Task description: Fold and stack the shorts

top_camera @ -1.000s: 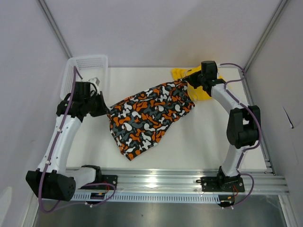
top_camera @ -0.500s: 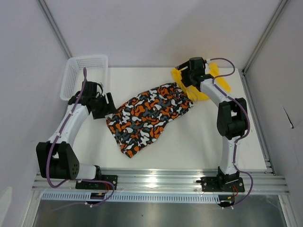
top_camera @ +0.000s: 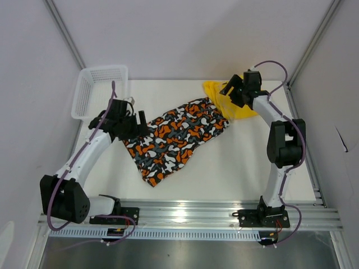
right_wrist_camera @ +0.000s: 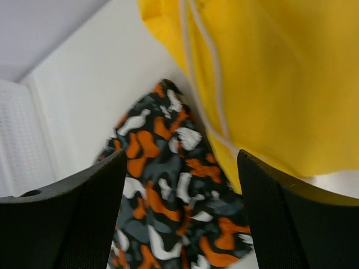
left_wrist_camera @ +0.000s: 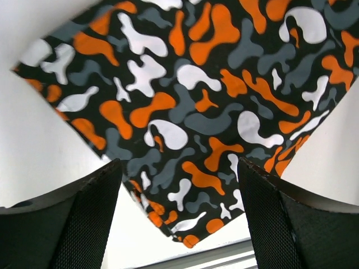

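The patterned shorts [top_camera: 176, 138] lie flat and slanted across the middle of the table, orange, white, black and grey blotches. Their far right end overlaps the yellow shorts [top_camera: 233, 106], which lie crumpled at the back right with a pale drawstring [right_wrist_camera: 199, 56]. My left gripper [top_camera: 134, 124] hangs open above the patterned pair's left edge [left_wrist_camera: 185, 129], nothing between its fingers. My right gripper [top_camera: 231, 89] is open above the yellow shorts [right_wrist_camera: 280, 78], holding nothing; the patterned shorts [right_wrist_camera: 174, 207] show between its fingers.
A white mesh basket [top_camera: 95, 89] stands at the back left corner of the table. Metal frame posts run along both sides, and the aluminium rail [top_camera: 185, 216] lies along the near edge.
Both grippers have opened and let go of the patterned shorts, which now lie flat. The left gripper has moved right over the cloth; the right one has come down over the yellow pair.
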